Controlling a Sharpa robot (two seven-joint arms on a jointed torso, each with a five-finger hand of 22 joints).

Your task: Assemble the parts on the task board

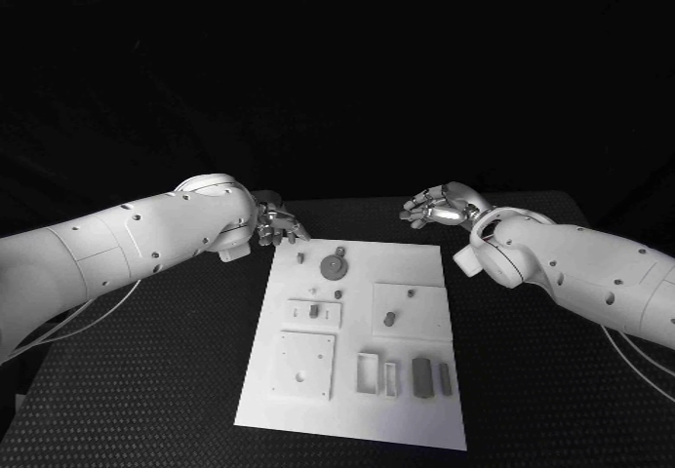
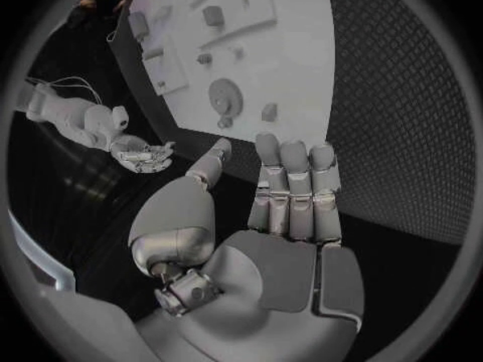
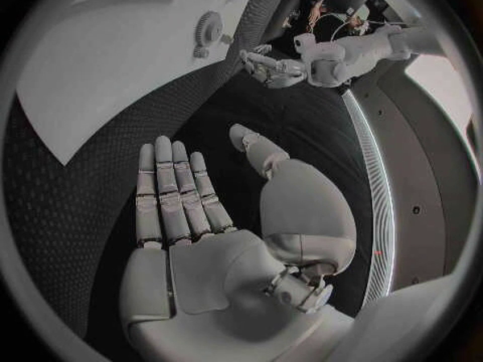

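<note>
While the grey parts [image 1: 332, 266] lay on the task board [image 1: 422, 409], the left hand [image 1: 277, 223] and right hand [image 1: 440, 208] hovered beyond it, fingers apart, holding nothing.

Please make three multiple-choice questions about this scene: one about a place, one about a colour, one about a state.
1. Where does the round gear lie on the board?
A. far part, away from the robot
B. near edge
C. off the board

2. What colour is the board?
A. black
B. white
C. blue

3. What do the left hand and the right hand hold?
A. one part each
B. the gear together
C. nothing

Answers: 1 A, the gear sits close to the far edge, between the hands. 2 B, the board is white on the black table. 3 C, both wrist views show spread, empty fingers.
</note>
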